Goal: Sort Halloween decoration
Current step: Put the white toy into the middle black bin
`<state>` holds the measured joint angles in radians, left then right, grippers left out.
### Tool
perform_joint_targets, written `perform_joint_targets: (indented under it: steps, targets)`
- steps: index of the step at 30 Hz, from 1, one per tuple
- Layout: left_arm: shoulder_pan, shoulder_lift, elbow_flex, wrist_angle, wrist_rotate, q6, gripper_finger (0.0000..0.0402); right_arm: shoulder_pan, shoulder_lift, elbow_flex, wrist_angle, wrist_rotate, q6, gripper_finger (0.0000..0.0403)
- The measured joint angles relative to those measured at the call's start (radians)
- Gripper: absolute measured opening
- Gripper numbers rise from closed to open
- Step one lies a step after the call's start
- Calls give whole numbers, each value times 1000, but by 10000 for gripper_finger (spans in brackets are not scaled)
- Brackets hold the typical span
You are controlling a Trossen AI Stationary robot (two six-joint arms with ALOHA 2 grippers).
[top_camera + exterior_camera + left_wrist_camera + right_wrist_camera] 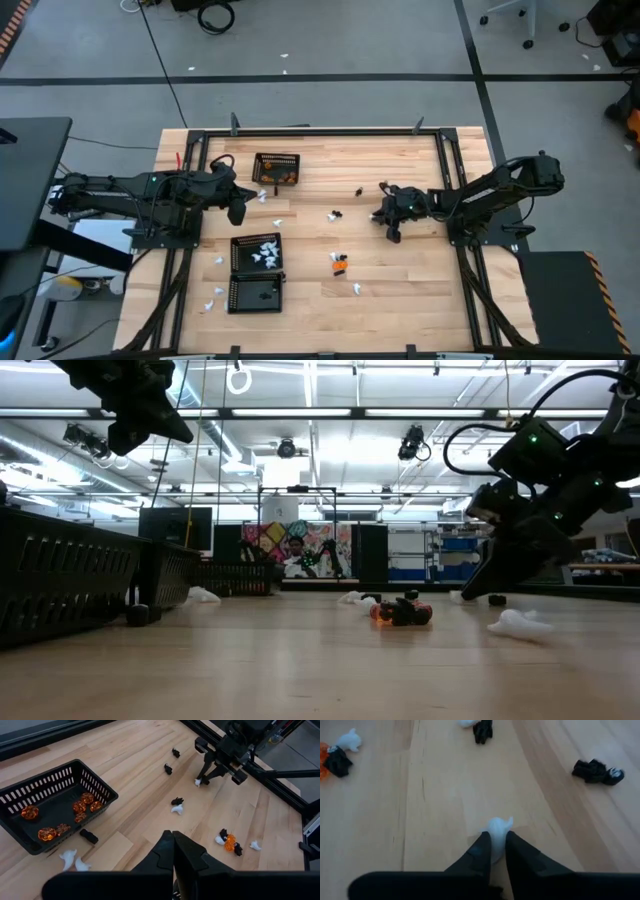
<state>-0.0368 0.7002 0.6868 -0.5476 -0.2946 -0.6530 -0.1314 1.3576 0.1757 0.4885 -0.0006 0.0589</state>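
Small Halloween pieces lie scattered on the wooden table: black ones (597,771), a white and black pair (176,806), and an orange, black and white cluster (341,263). My right gripper (498,840) stands low at the table's right-middle, part open around a white piece (499,826). My left gripper (173,842) hovers shut and empty above the table's left, near the basket of orange pieces (30,837). A basket of white pieces (257,252) and a basket of black pieces (256,293) stand nearer the front. My right gripper has the near part of the white piece between its two fingertips. The fingers slant down from the table's right side. The piece's far end (506,821) sticks out beyond the tips, and the piece seems to lie on the table.
Loose white pieces lie beside the baskets (218,262) and near the front (356,288). A black metal frame (445,160) borders the table. A white and black pair lies between the two grippers.
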Motion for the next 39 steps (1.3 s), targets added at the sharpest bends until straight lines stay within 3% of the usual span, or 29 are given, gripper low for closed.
perform_joint_targets:
  steps: [19, 27, 35, 39]
  targets:
    - [0, 0, 0, 0, 0, 13, 9, 0, 0, 5, 69, -7, 54, 37]
    - [0, 0, 0, 0, 0, 9, 9, -1, 0, 5, 171, 6, 79, 105]
    - [0, 0, 0, 0, 0, 15, 9, 7, -1, 6, 167, 11, 79, 184]
    - [1, 0, 0, 0, -1, 18, 9, 7, 49, 6, 193, 26, 80, 208]
